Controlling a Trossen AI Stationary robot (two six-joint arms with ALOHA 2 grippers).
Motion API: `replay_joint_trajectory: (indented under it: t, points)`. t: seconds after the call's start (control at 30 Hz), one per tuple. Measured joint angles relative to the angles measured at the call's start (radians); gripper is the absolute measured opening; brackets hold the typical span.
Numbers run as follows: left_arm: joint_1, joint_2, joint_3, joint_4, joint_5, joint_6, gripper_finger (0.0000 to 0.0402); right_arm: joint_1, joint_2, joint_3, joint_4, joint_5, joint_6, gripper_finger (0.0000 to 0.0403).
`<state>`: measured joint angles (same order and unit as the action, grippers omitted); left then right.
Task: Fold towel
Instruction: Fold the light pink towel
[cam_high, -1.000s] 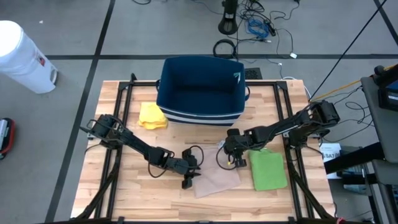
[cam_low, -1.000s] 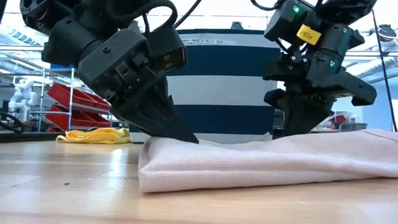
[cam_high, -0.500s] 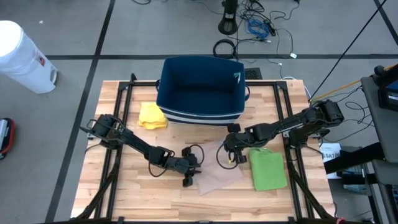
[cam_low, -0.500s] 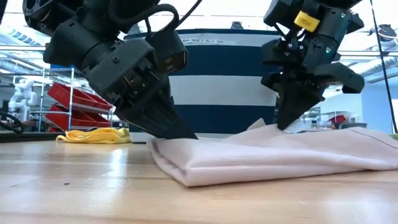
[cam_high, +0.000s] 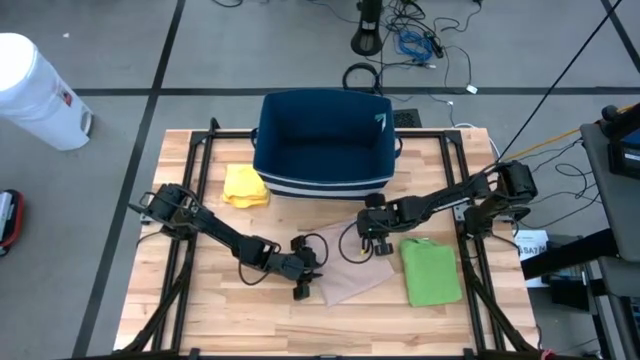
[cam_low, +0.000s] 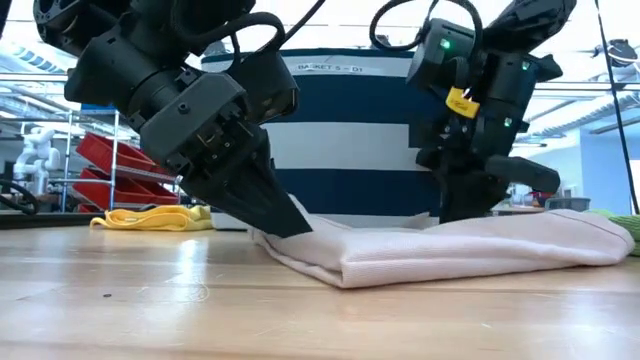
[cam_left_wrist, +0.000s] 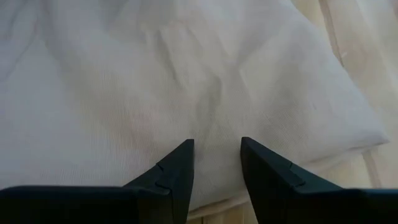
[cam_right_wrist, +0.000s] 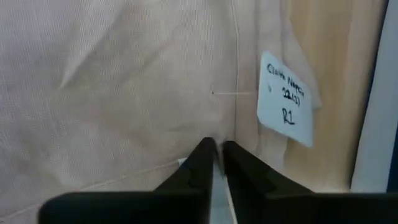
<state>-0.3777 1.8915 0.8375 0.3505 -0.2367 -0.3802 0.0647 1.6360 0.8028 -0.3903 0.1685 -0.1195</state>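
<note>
A pale pink towel (cam_high: 350, 275) lies folded in the middle of the wooden table, with a rounded fold (cam_low: 340, 268) facing the low camera. My left gripper (cam_high: 303, 287) stands at the towel's left edge, slanting down, its fingers apart over the cloth (cam_left_wrist: 186, 81). My right gripper (cam_high: 368, 250) points steeply down at the towel's far right part. Its fingers are all but together, beside a seam and a white paper label (cam_right_wrist: 287, 99). My left gripper sets its two spread fingertips (cam_left_wrist: 180, 155) on the towel's top face, just inside its near edge (cam_left_wrist: 273, 190). It comes slanting down from the table's left, and the cloth between the tips lies flat on the table. My right gripper is letting go of a thin bit of towel beside the seam (cam_right_wrist: 235, 124) between its fingertips, from above. The towel lies low on the table there, slack.
A dark blue striped bin (cam_high: 322, 150) stands at the far middle. A yellow cloth (cam_high: 245, 187) lies left of it, and a folded green cloth (cam_high: 432, 272) lies right of the towel. Black frame rails (cam_high: 190, 200) run along both table sides.
My right gripper has gone a little toward the bin, tipping steeper. The towel part it held up in a peak half a second ago has sunk back flat. The towel's left fold has drawn in toward the middle.
</note>
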Motion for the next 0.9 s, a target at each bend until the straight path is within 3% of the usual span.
replay_joint_trajectory:
  t: [0.33,0.57,0.73,0.9]
  points:
    - [0.001,0.000,0.000,-0.038,0.001,-0.004,0.0137,0.027,-0.154,0.010,-0.158,-0.011,0.126,0.0117]
    - [0.003,-0.001,0.002,-0.069,-0.005,-0.002,0.0137,0.145,-0.277,0.009,-0.201,-0.078,0.241,0.0135]
    - [0.007,-0.002,0.003,-0.087,-0.009,0.014,0.0137,0.259,-0.284,-0.003,-0.027,-0.119,0.289,0.0135]
    - [0.006,-0.002,0.003,-0.088,-0.011,0.049,0.0137,0.320,-0.178,-0.057,0.200,-0.114,0.245,0.0135]
